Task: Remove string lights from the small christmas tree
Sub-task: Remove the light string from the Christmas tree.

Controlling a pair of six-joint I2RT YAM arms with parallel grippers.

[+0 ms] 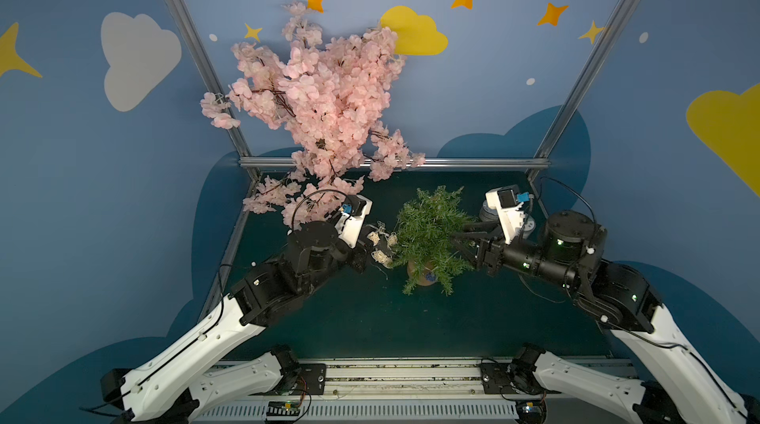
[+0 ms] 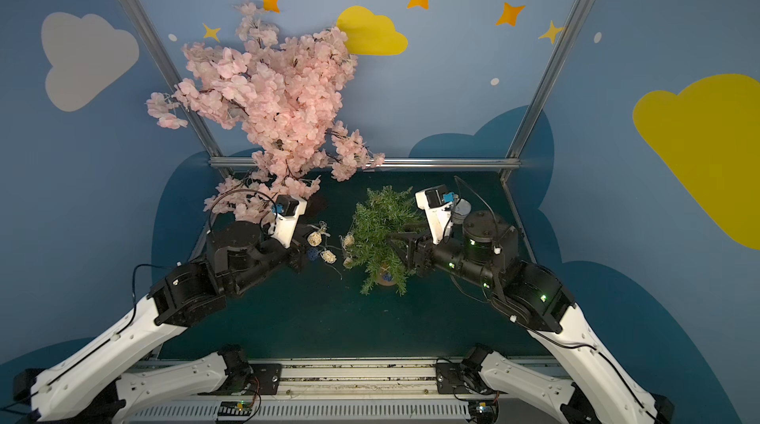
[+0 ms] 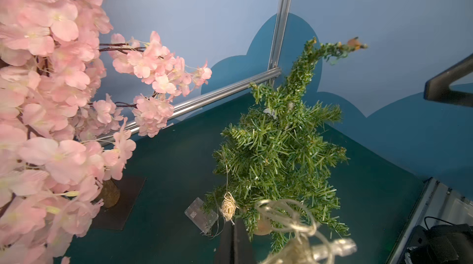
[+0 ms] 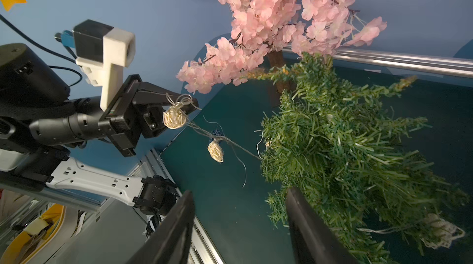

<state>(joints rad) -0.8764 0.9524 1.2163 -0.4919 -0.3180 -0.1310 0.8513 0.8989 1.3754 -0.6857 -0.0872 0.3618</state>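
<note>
The small christmas tree (image 1: 432,232) (image 2: 382,232) (image 3: 279,152) (image 4: 345,147) stands in its tan pot (image 1: 423,274) mid-table, leaning. The string lights (image 2: 327,256) (image 1: 382,257) (image 4: 215,150) stretch from its left side to my left gripper (image 1: 372,243) (image 4: 179,106) (image 3: 233,221), which is shut on the wire. Cream balls and a blue one (image 2: 312,254) hang between them. The clear box (image 3: 201,215) lies on the table by the tree's foot. Another ball (image 4: 440,232) sits in the low branches. My right gripper (image 1: 456,239) (image 4: 240,193) is open at the tree's right side, one finger among the needles.
A big pink blossom tree (image 1: 320,88) (image 3: 51,96) on a dark base (image 3: 120,203) stands at the back left, close behind my left wrist. An aluminium frame rail (image 1: 411,163) runs along the table's back edge. A grey round object (image 1: 487,210) sits behind my right wrist.
</note>
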